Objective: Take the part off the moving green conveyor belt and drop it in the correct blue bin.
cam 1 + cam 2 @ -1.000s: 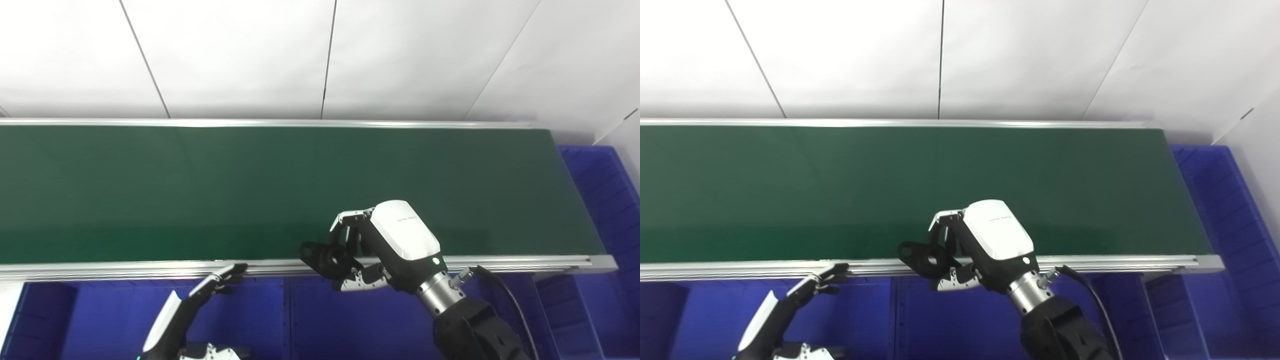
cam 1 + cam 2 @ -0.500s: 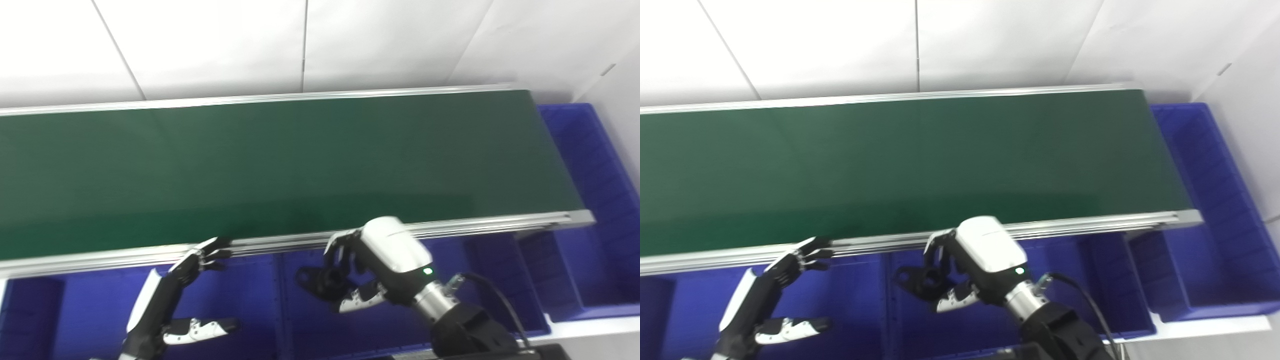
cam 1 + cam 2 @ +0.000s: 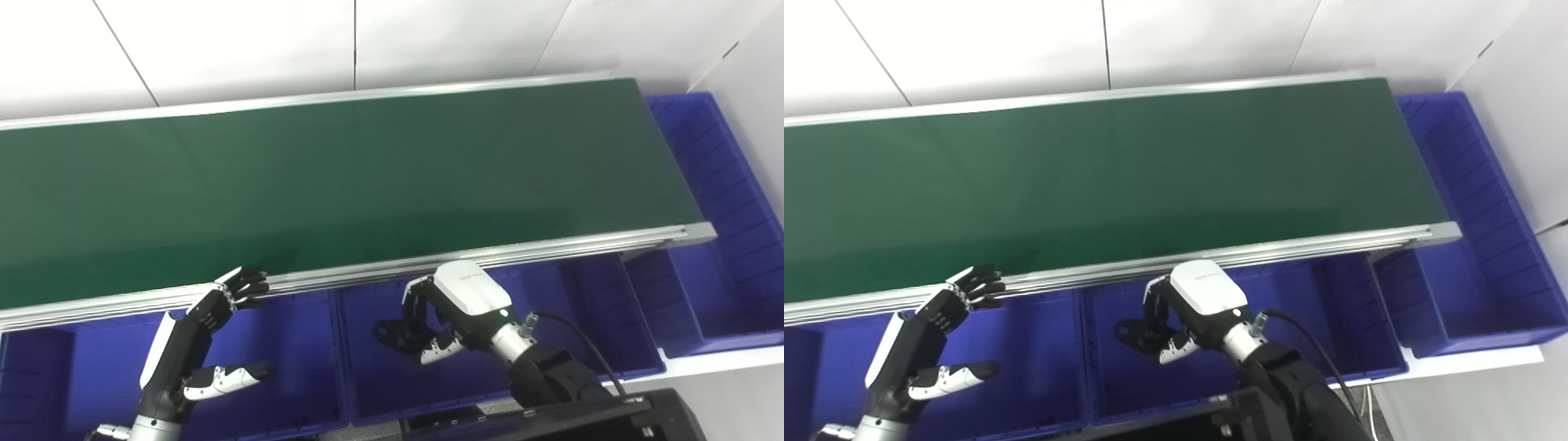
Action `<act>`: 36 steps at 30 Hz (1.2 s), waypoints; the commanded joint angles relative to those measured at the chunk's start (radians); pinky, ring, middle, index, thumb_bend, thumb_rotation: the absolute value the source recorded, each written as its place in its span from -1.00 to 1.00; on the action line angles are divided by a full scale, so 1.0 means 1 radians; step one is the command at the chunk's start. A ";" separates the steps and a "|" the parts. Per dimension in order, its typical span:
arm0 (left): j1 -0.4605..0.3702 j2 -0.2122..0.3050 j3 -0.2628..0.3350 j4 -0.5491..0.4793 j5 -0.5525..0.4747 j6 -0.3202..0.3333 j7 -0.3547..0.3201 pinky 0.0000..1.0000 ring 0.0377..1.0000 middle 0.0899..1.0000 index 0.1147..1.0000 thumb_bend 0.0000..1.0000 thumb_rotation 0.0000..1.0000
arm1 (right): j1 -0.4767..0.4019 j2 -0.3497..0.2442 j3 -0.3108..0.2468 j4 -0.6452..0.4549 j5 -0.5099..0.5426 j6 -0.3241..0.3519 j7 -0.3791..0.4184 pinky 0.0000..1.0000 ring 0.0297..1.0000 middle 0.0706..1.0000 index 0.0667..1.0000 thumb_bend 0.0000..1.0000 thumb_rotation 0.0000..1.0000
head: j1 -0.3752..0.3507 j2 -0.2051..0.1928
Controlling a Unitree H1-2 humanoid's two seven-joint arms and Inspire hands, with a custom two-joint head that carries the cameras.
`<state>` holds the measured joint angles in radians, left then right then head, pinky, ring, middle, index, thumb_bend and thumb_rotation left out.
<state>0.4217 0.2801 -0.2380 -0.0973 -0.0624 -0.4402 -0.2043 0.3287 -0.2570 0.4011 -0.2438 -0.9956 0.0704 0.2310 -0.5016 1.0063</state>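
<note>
Basically, right hand (image 3: 456,306) was clamped on the black part (image 3: 395,334), which stuck out sideways from its fingers, away from the wrist, long axis roughly level. Directly under the hand sat the middle blue bin (image 3: 367,392). Left hand (image 3: 202,343) was farther off, spread open, holding nothing. Green conveyor belt (image 3: 343,177) lay beyond both.

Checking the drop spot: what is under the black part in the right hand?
Under the black part, held by the right hand, lies the middle blue bin, its bare floor showing; the hand hides the part's far side.
</note>
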 commanded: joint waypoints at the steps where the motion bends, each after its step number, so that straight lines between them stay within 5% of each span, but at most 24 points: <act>1: 0.015 -0.019 0.032 -0.034 -0.006 -0.030 -0.048 0.35 0.50 0.59 0.59 0.50 -0.14 | -0.017 0.008 0.007 0.011 -0.018 0.022 0.001 -0.63 -0.52 -0.14 -0.10 0.06 -1.00 | 0.000 0.004; 3: 0.019 -0.036 0.054 -0.033 -0.007 -0.030 -0.076 0.34 0.48 0.58 0.58 0.52 -0.14 | -0.027 0.007 0.019 0.028 -0.035 0.032 0.026 -0.63 -0.53 -0.14 -0.10 0.06 -1.00 | 0.004 0.003; 6: 0.025 -0.062 0.083 -0.037 -0.006 -0.030 -0.110 0.34 0.48 0.58 0.58 0.53 -0.11 | -0.034 0.001 0.037 0.035 -0.067 0.055 0.080 -0.41 -0.27 -0.11 -0.09 0.04 -0.99 | 0.007 0.004; 8: 0.030 -0.080 0.102 -0.038 -0.013 -0.030 -0.135 0.34 0.48 0.58 0.58 0.53 -0.11 | -0.034 -0.009 0.051 0.026 -0.096 0.065 0.116 -0.06 0.11 0.19 -0.08 0.02 -0.75 | 0.008 0.004; 9: 0.033 -0.088 0.112 -0.039 -0.014 -0.030 -0.146 0.34 0.48 0.58 0.58 0.53 -0.11 | -0.034 -0.019 0.059 0.015 -0.111 0.064 0.134 -0.03 0.13 0.21 -0.08 0.01 -0.73 | 0.010 0.006; 11: 0.038 -0.102 0.128 -0.042 -0.014 -0.030 -0.164 0.35 0.49 0.58 0.58 0.52 -0.12 | -0.033 -0.032 0.068 -0.005 -0.126 0.065 0.165 0.42 0.43 0.43 0.36 0.17 0.07 | 0.012 0.007; 15: 0.041 -0.128 0.162 -0.037 -0.031 -0.030 -0.221 0.34 0.49 0.59 0.59 0.51 -0.14 | -0.013 -0.029 0.053 -0.068 -0.120 0.104 0.235 0.66 0.67 0.65 0.60 0.32 0.60 | 0.022 0.006; 25: 0.055 -0.175 0.230 -0.030 -0.048 -0.030 -0.329 0.35 0.51 0.62 0.58 0.52 -0.20 | 0.099 -0.034 0.005 -0.195 0.016 0.034 0.093 0.63 0.81 0.84 0.77 0.35 0.36 | 0.073 -0.007; 32: 0.066 -0.200 0.260 -0.027 -0.035 -0.030 -0.368 0.35 0.51 0.63 0.58 0.53 -0.19 | 0.190 0.002 -0.025 -0.252 0.152 -0.023 -0.056 0.54 0.71 0.74 0.70 0.30 0.14 | 0.149 -0.024; 36: 0.081 -0.196 0.247 -0.045 0.003 -0.030 -0.349 0.33 0.51 0.63 0.59 0.55 -0.22 | 0.239 0.040 -0.037 -0.262 0.318 -0.094 -0.133 0.47 0.60 0.63 0.64 0.20 -0.05 | 0.230 -0.038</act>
<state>0.4842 0.0834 0.0159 -0.1091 -0.0658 -0.4402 -0.5588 0.5495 -0.2335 0.3689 -0.4694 -0.7414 0.0515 0.1414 -0.2853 0.9725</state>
